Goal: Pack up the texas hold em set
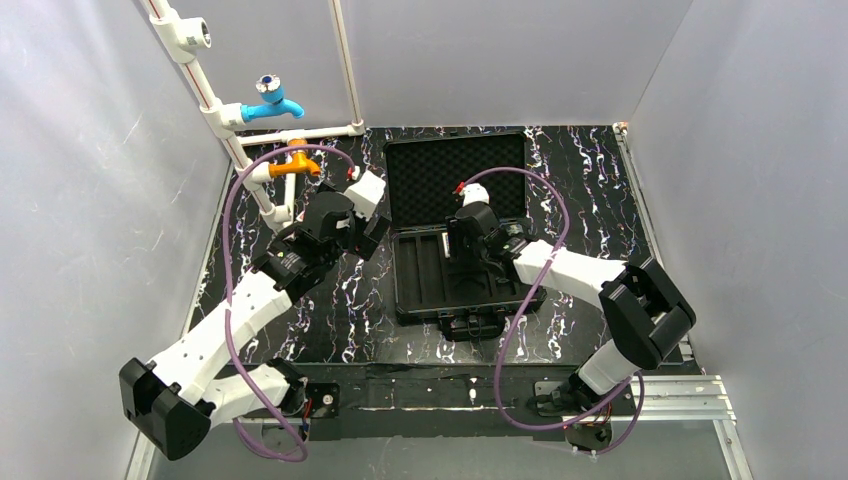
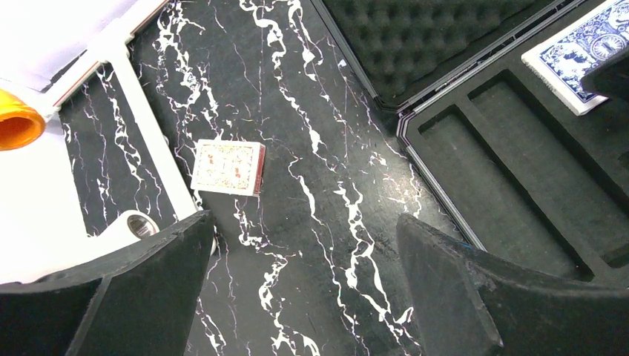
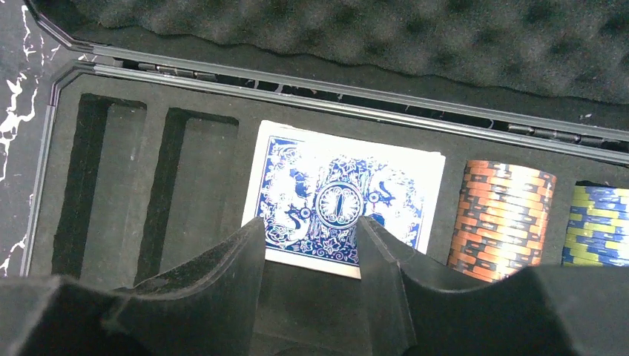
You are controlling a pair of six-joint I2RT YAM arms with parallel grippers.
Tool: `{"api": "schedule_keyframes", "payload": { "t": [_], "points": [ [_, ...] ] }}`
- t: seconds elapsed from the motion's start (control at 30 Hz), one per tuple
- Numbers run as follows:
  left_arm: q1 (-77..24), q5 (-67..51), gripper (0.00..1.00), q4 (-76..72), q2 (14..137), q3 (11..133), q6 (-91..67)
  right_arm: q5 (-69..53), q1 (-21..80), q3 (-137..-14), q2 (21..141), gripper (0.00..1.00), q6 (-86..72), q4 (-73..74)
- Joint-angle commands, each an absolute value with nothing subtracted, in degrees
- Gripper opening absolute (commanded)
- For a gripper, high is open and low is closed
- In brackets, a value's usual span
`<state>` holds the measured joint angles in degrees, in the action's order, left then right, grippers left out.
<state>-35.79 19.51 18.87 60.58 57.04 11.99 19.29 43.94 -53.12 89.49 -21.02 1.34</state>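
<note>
The black briefcase (image 1: 405, 290) lies open mid-table, its foam lid (image 1: 450, 175) flat behind the slotted tray (image 3: 119, 245). A blue card deck (image 3: 345, 185) lies face-down in a tray slot. Beside it on the right are an orange chip roll (image 3: 501, 219) and a blue-and-yellow chip roll (image 3: 597, 226). My right gripper (image 3: 311, 245) hovers just over the blue deck's near edge, jaws apart and holding nothing. A red card deck (image 2: 228, 167) lies on the marbled table left of the case, beside a white pipe. My left gripper (image 2: 304, 297) is wide open and empty, above bare table just short of the red deck.
White pipes (image 1: 215, 105) with a blue tap (image 1: 272, 103) and an orange tap (image 1: 292, 165) stand at the back left. A pipe (image 2: 148, 126) runs along the table right beside the red deck. White walls enclose the table on three sides.
</note>
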Motion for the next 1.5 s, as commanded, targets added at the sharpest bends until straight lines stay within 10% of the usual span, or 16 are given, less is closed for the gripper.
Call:
{"api": "schedule_keyframes", "payload": {
  "t": [0.0,0.83,1.47],
  "points": [
    [-35.7,19.8,0.92,18.9,61.5,56.4,12.2,18.7,44.0,-51.8,90.6,0.56,-22.0,2.1],
    [-34.9,47.9,0.98,47.5,96.9,83.4,-47.1,18.5,44.0,-47.3,68.9,0.6,-20.8,7.0],
    [-22.6,43.0,0.98,58.7,114.1,97.3,-66.4,15.6,44.0,-45.4,63.8,0.62,-21.0,8.7]
  ]
}}
